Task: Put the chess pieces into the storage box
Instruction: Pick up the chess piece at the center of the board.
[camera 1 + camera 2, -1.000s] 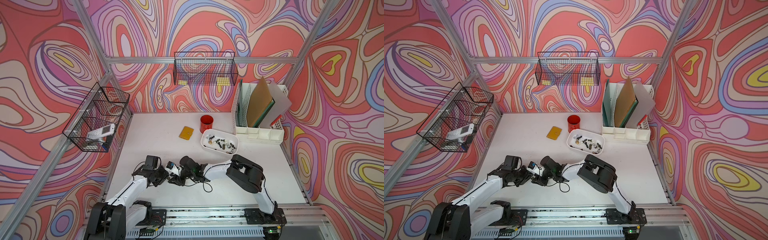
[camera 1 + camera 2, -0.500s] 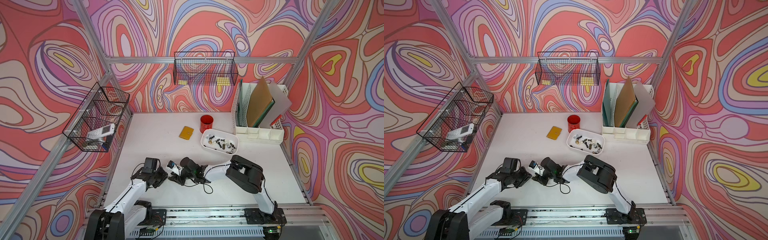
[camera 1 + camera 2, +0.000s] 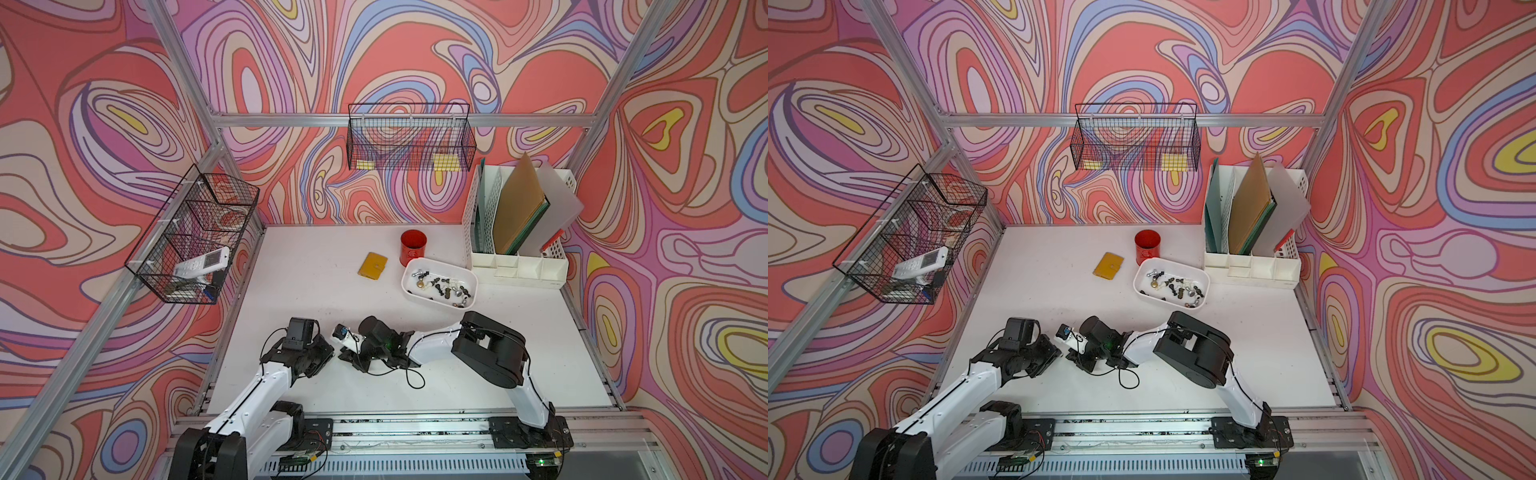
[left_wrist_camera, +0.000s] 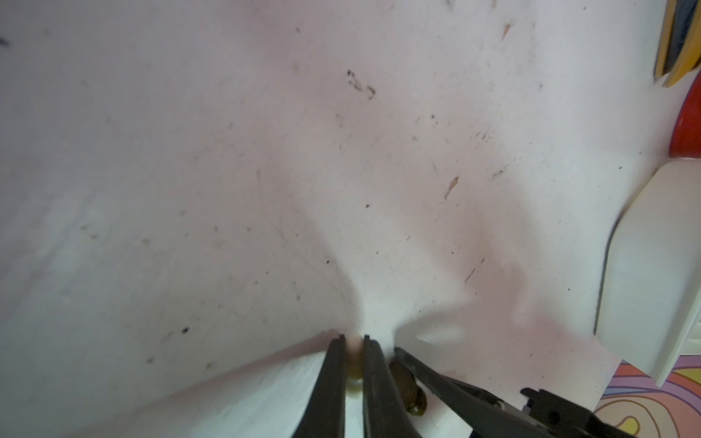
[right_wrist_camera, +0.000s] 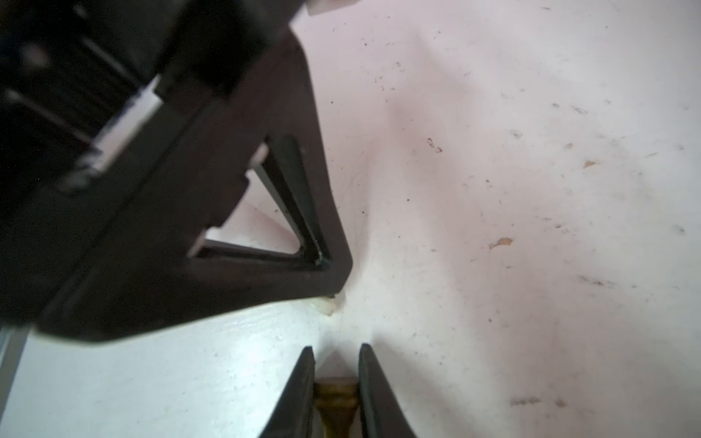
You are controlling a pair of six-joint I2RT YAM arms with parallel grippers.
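The white storage box (image 3: 411, 286) (image 3: 1202, 277) stands at the back right of the table with several chess pieces (image 3: 440, 286) lying in it. Near the front, my two grippers meet tip to tip in both top views. My left gripper (image 4: 353, 339) (image 3: 326, 360) is shut on a small pale chess piece (image 4: 354, 366). My right gripper (image 5: 335, 349) (image 3: 347, 357) is shut on a brass-gold chess piece (image 5: 337, 407), which also shows in the left wrist view (image 4: 409, 390) beside a right finger (image 4: 436, 379). Both pieces sit low on the table.
A red cup (image 3: 413, 248) stands just behind the box, with a yellow wallet (image 3: 372, 264) to its left. A white file organiser (image 3: 515, 257) fills the back right corner. Wire baskets (image 3: 195, 232) (image 3: 409, 137) hang on the walls. A black cable (image 3: 415, 376) loops under the right arm.
Both grippers have closed, each onto a small piece. The left arm has shifted slightly to the left; the right arm has stayed almost in place.
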